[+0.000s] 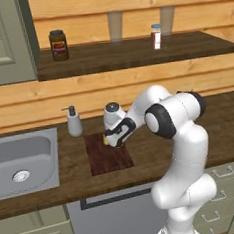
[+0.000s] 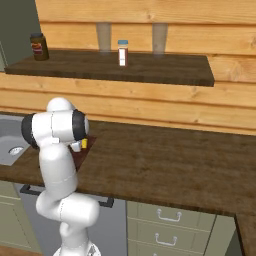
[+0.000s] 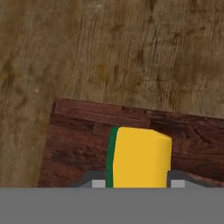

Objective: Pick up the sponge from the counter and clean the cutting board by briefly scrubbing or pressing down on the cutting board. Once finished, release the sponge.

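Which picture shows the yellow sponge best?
The hand view: the sponge looks big there, yellow with its green edge, over the cutting board. The left base view shows a yellow sliver beside the arm; the right base view shows a small yellow bit.

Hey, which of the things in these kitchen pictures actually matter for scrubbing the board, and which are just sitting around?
Belong to the job:
sponge, held in the gripper
cutting board, under the sponge
counter, carrying the board

Just lying about:
soap dispenser beside the sink
dark jar on the shelf
small white bottle on that shelf
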